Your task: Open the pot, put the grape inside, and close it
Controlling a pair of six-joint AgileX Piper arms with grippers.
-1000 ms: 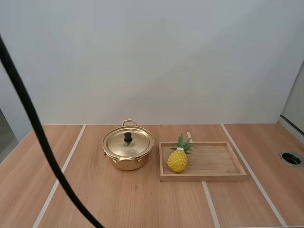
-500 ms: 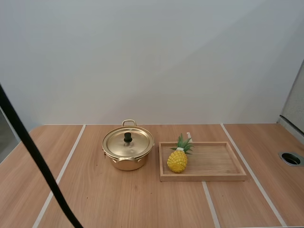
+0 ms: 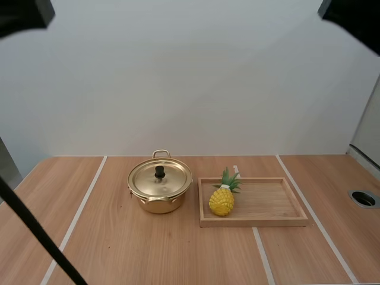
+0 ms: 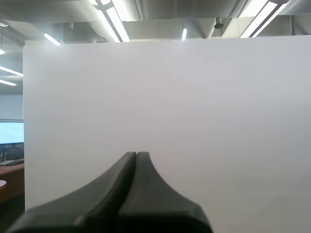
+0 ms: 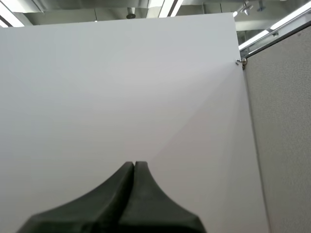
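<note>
Unmoved are pot (image 3: pixel 159 205) and pineapple (image 3: pixel 222 200), at its 3 o'clock; left gripper (image 4: pixel 136 154) and right gripper (image 5: pixel 134 164) are closed, empty. Lid (image 3: pixel 172 181), judged rigid and slick, is best pinched by its knob (image 3: pixel 160 172).

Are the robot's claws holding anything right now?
No, nothing. The left claw and the right claw are both shut, with nothing pinched in them.

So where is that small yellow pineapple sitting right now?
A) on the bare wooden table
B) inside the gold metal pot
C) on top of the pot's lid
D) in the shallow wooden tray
D: the small yellow pineapple stands in the shallow wooden tray, at its end nearest the lidded gold metal pot.
</note>
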